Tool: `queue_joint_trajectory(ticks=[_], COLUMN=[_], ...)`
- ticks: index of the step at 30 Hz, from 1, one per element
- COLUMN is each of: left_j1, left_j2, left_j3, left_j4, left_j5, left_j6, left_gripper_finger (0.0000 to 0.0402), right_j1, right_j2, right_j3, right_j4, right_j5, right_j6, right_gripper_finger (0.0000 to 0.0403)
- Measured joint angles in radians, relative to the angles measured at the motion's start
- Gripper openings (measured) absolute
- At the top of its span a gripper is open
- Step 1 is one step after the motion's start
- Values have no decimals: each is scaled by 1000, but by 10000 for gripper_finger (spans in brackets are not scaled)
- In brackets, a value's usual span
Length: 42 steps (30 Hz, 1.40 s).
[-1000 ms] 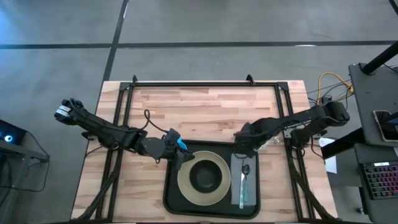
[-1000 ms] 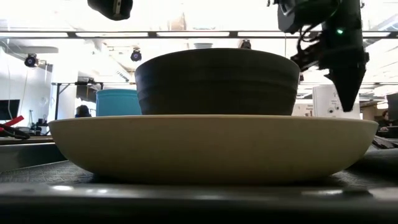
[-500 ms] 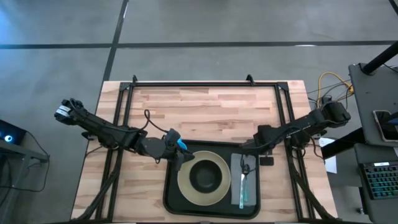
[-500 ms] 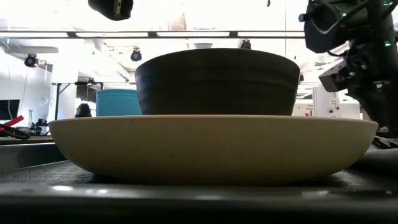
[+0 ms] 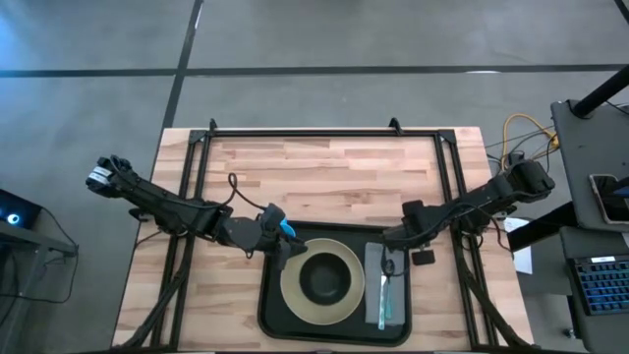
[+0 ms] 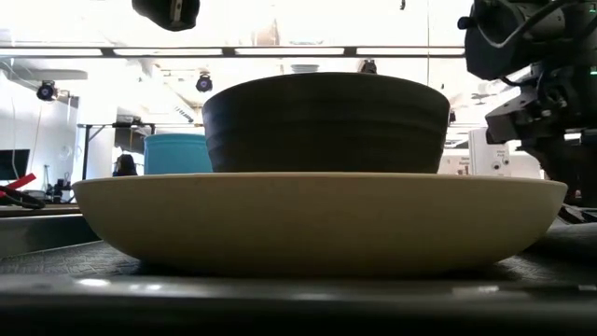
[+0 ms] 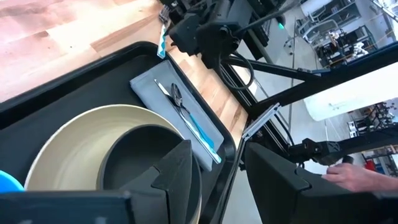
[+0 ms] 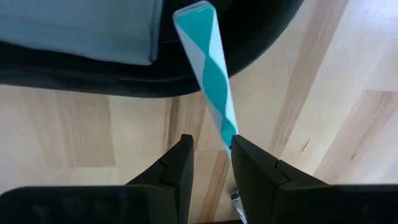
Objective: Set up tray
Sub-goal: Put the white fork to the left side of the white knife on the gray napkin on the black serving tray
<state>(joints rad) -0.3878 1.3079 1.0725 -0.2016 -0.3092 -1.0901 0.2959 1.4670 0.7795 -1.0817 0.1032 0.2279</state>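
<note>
Overhead, the black tray [image 5: 334,320] sits at the near edge of the wooden table [image 5: 324,177], its near rim almost cut off. It carries a cream plate [image 5: 293,295] holding a dark bowl [image 5: 320,278], and a grey napkin [image 5: 373,295] with a spoon [image 5: 385,280]. The left gripper [image 5: 278,246] hovers at the tray's far left corner; the right gripper [image 5: 389,239] hangs over its far right corner. At table height, plate and bowl [image 6: 326,121] block nearly everything; a bright workshop shows behind. The left wrist view shows its fingers [image 7: 180,168] apart and empty. The right wrist view shows fingers [image 8: 180,165] pinching a teal-and-white striped cutlery handle [image 8: 208,68], its tip reaching over the tray's rim.
</note>
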Motion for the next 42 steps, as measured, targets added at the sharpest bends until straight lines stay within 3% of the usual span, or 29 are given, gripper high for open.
queue_joint_trajectory(ticks=[19, 29, 34, 38, 42], left_j1=[0, 0, 0, 0, 0], left_j2=[0, 0, 0, 0, 0], left_j3=[-1, -1, -1, -1, -1], left_j4=[0, -1, -1, -1, -1], left_j5=[5, 4, 4, 4, 4], left_j6=[19, 19, 19, 19, 17], left_gripper_finger=[131, 131, 131, 131, 131], right_j1=[-28, -28, -26, 5, 73], right_j2=[37, 40, 41, 41, 41], right_j3=[-26, -21, 2, 71, 175], right_j4=[34, 49, 41, 4, -25], right_j5=[-7, -14, -28, 42, 142], right_j6=[-21, -25, -26, -76, -246], right_gripper_finger=[93, 28, 20, 19, 19])
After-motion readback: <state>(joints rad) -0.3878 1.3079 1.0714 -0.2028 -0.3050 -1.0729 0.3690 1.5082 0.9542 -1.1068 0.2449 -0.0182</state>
